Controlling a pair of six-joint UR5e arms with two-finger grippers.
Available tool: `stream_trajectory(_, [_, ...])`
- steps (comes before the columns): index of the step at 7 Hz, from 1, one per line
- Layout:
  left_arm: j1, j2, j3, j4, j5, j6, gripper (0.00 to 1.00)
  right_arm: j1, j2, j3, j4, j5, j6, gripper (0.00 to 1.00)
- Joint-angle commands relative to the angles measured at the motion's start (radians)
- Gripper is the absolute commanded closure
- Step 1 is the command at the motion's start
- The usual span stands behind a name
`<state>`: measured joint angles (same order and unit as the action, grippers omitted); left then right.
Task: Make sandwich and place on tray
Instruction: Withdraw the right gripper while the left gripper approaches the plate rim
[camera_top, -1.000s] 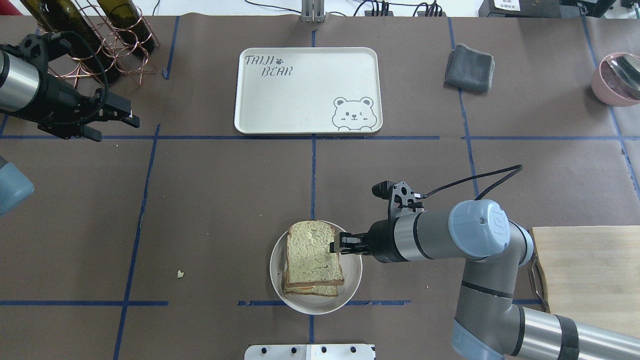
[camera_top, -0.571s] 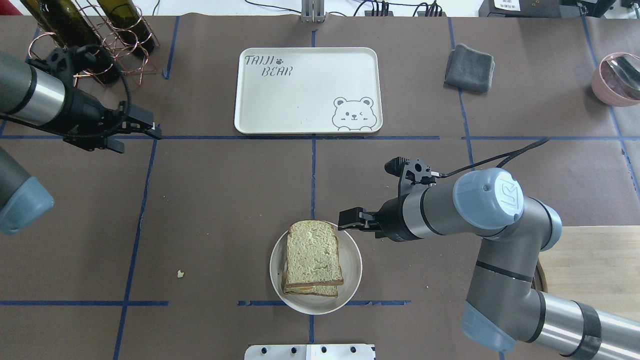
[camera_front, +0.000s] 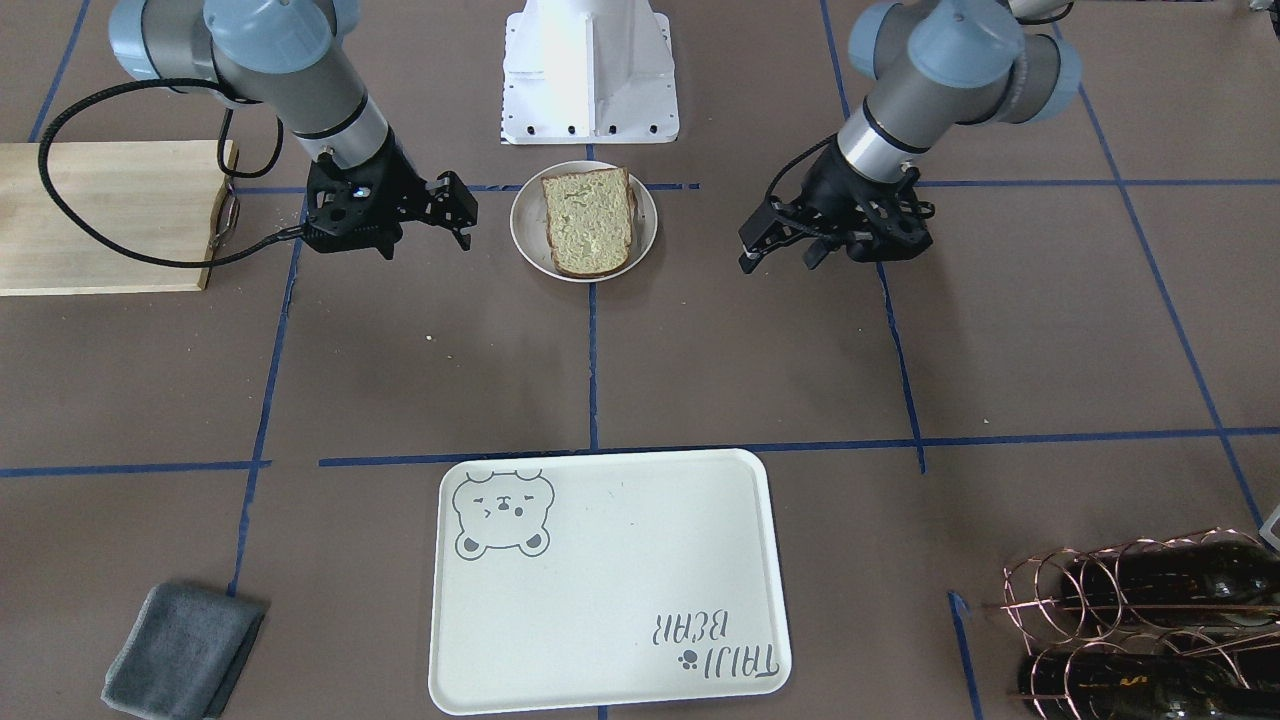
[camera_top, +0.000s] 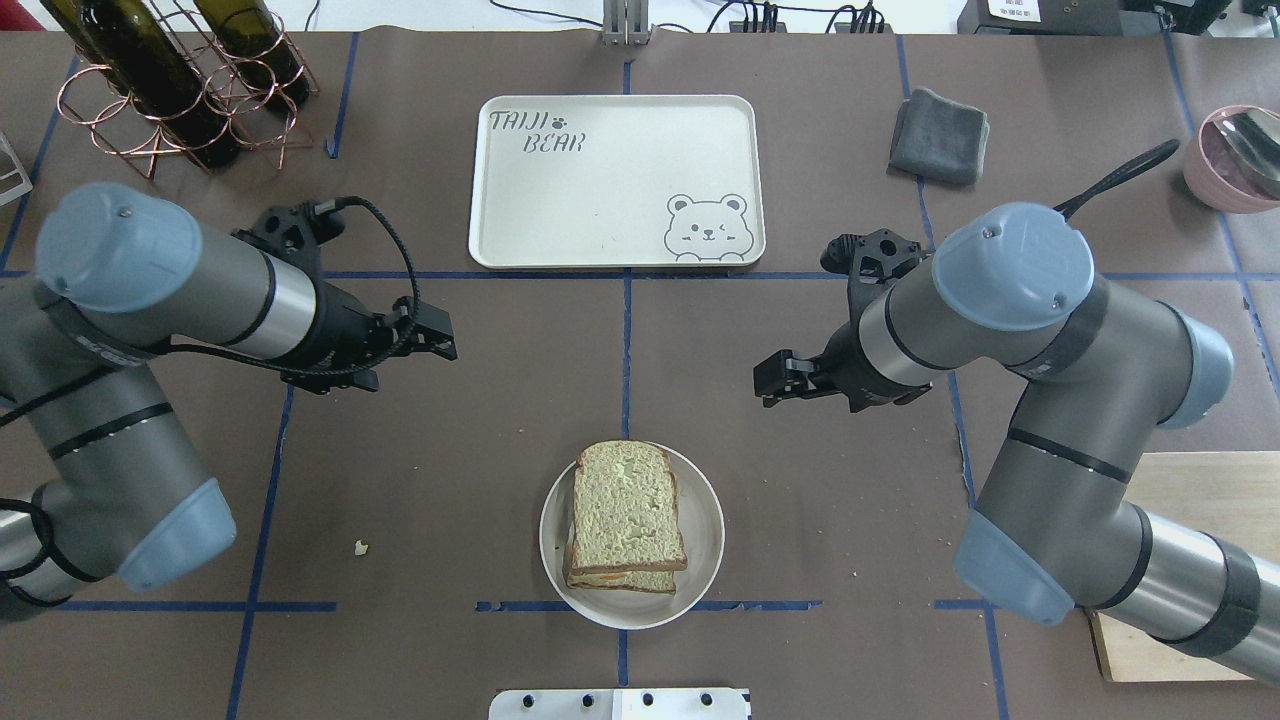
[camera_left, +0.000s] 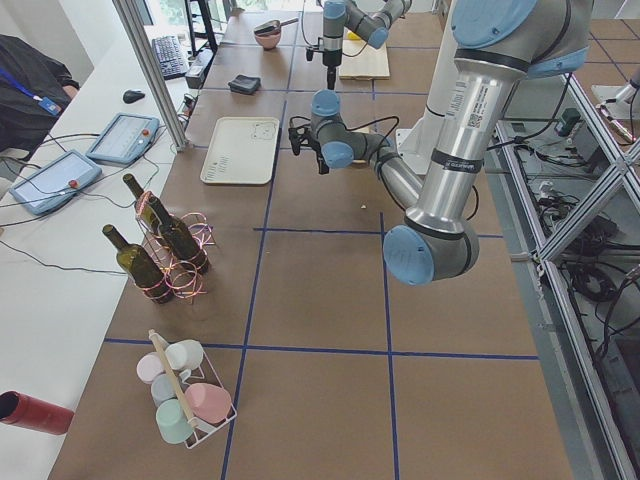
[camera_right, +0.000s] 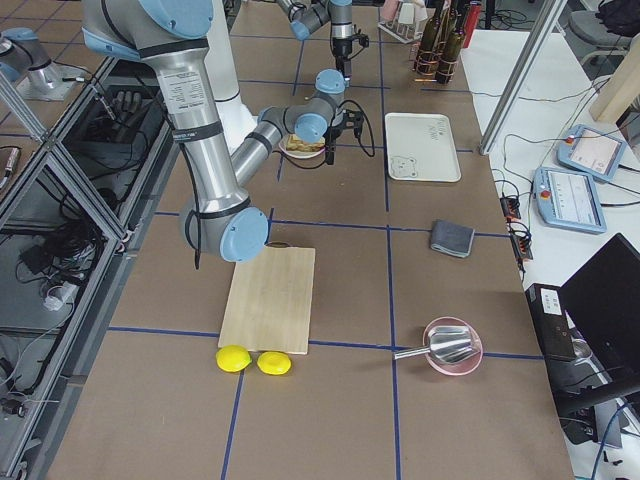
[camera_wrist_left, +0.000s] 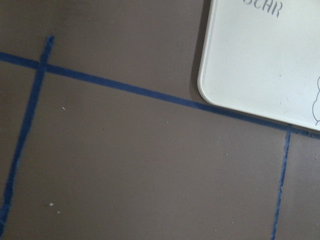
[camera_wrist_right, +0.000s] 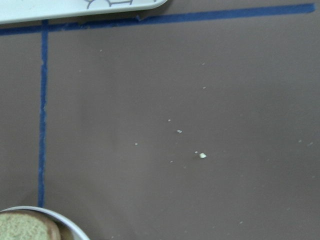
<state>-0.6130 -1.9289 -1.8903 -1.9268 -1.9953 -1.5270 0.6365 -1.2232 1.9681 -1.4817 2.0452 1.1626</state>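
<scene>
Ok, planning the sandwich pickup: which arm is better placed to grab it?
Right, probably. The right gripper hovers closer to the sandwich, and its wrist camera catches the rim of the plate; the left gripper hangs farther, its camera seeing only a corner of the tray.

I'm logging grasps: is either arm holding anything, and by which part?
Nothing is held: left gripper and right gripper are empty; the sandwich lies on its plate.

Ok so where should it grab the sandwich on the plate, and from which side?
Probably from above with the open right hand, pinching the sandwich across its two long crust edges. It lies flat inside the plate, whose raised rim would hinder a sideways approach, and that span is its narrower one. Close low enough to catch both slices.
</scene>
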Motion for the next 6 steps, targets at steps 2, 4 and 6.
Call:
stream_trajectory(2, [0.185, -0.099, -0.001, 0.173, 0.134, -0.077, 0.28, 0.139, -0.071, 0.003, -0.057, 0.081, -0.235, 0.00])
stream_trajectory(4, [0.261, -0.102, 0.010, 0.170, 0.187, -0.097, 0.39, 0.195, -0.143, 0.014, -0.057, 0.110, -0.329, 0.00])
stream_trajectory(6, [0.304, -0.102, 0.017, 0.166, 0.193, -0.117, 0.44, 0.207, -0.165, 0.012, -0.057, 0.113, -0.368, 0.00])
